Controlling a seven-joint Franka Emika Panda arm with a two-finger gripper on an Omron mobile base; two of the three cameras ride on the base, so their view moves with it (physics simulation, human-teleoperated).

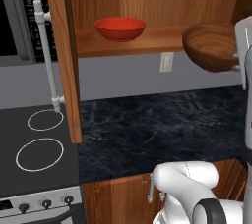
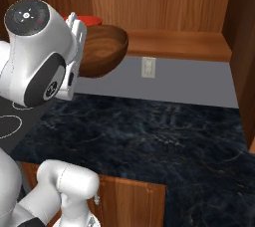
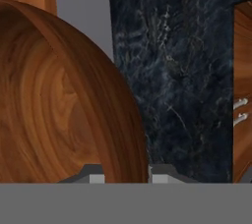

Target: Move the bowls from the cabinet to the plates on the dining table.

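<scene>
I've got the brown bowl (image 1: pixel 210 47) pinched by its rim in my gripper (image 3: pixel 126 176), tilted, clear of the cabinet (image 1: pixel 147 2) shelf, over the counter (image 1: pixel 162 129). The red bowl (image 1: pixel 120 29) waits on the shelf beyond it. Neither is delivered yet.

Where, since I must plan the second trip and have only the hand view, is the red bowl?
Observer: The red bowl sits upright on the cabinet shelf, toward its left end.
Operator: Is the brown bowl off the shelf?
Observer: It appears so. The brown bowl, tipped on its side in the gripper, hangs in front of the shelf's edge, above the counter.
Operator: Anything off to the side?
Observer: The open cabinet door stands to the left, with the stove beyond it.
</scene>
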